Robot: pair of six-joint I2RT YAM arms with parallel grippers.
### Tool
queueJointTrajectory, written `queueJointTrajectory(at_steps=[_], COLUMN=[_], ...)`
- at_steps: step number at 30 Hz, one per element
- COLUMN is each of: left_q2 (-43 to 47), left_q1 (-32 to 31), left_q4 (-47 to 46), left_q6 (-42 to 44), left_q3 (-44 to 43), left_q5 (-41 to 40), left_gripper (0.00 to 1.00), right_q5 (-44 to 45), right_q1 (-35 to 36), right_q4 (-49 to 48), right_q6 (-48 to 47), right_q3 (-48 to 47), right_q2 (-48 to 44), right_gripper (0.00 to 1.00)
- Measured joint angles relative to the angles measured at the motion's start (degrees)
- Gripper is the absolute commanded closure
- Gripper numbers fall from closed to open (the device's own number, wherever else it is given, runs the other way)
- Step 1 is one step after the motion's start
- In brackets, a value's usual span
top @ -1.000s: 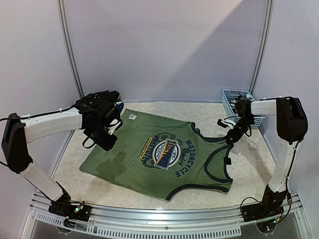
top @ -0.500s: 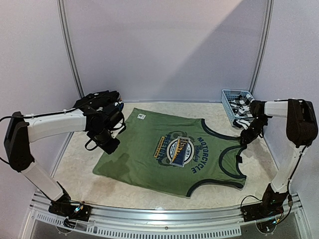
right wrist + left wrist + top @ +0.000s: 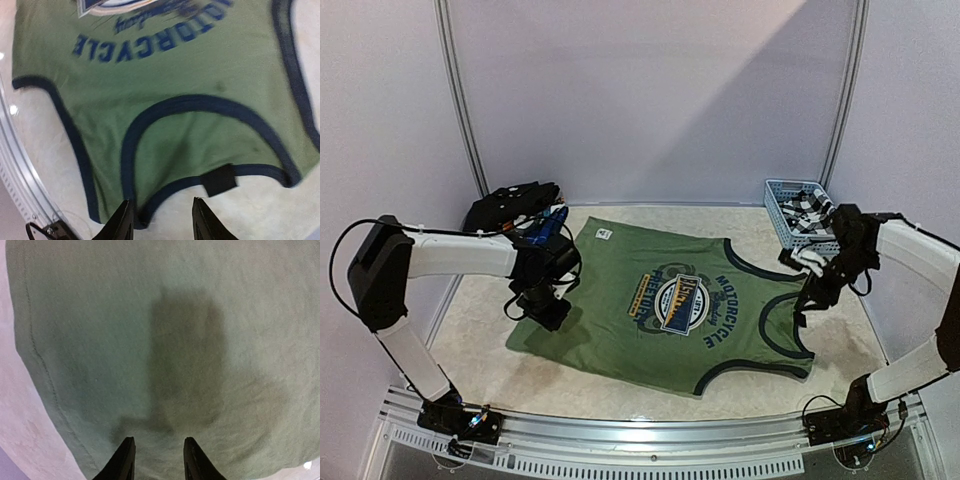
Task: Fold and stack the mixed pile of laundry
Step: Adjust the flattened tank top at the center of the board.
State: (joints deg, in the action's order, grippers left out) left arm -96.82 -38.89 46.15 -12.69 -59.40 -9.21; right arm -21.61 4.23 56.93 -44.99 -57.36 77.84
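The olive-green T-shirt (image 3: 620, 310) with dark trim lies spread flat on the table, its round blue-yellow logo (image 3: 680, 301) facing up. My left gripper (image 3: 548, 312) hovers open and empty over the shirt's left hem; the left wrist view shows plain green cloth (image 3: 165, 340) under the left gripper (image 3: 157, 460). My right gripper (image 3: 806, 305) is open and empty over the neck end. In the right wrist view the right gripper (image 3: 162, 220) stands over the dark neckline trim (image 3: 165, 107), near a black tag (image 3: 220, 180). A black-white check garment (image 3: 810, 208) lies in the basket.
The light-blue lattice basket (image 3: 782, 212) stands at the back right corner. A black heap (image 3: 508, 205) lies at the back left beside the frame post. A metal rail (image 3: 650, 440) runs along the near table edge. Bare marbled table (image 3: 480, 370) shows round the shirt.
The shirt slid to the right and now lies still. My left gripper moved nearer over the hem. My right arm rose and moved from the basket side to the shirt's neck end.
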Motion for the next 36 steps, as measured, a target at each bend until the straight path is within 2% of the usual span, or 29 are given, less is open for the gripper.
queueJointTrajectory(at_steps=[5,14,19,23,28,32,36], left_q2=[-1.7,6.0,11.2,16.7,23.7,32.0,44.1], left_q1=[0.0,-1.5,-8.5,-17.5,-26.2,-28.4,-30.3], left_q4=[-2.9,-14.5,-20.0,-20.9,-13.6,-4.0,7.1], left_q6=[-5.0,-20.4,-29.2,-38.4,-48.3,-54.0,-58.1], left_q3=[3.2,15.1,21.6,25.9,29.2,32.6,35.8], left_q5=[1.8,2.4,-1.0,-2.5,-3.3,-3.1,-3.3], left_gripper=[0.67,0.69,0.69,0.69,0.69,0.69,0.68], right_q5=[0.1,0.7,0.9,2.9,4.7,6.3,7.5], right_q1=[3.4,3.4,3.4,3.4,3.4,3.4,3.2], right_q4=[2.0,-0.1,-1.3,-3.4,-5.1,-6.4,-7.1], right_q6=[-4.9,-6.3,-6.3,-5.3,-4.1,-3.9,-3.9], right_q3=[7.5,3.7,-0.7,-2.5,-5.1,-7.0,-7.9], right_q2=[0.0,5.9,8.7,11.7,16.7,19.8,22.0], right_gripper=[0.62,0.62,0.62,0.62,0.62,0.62,0.62])
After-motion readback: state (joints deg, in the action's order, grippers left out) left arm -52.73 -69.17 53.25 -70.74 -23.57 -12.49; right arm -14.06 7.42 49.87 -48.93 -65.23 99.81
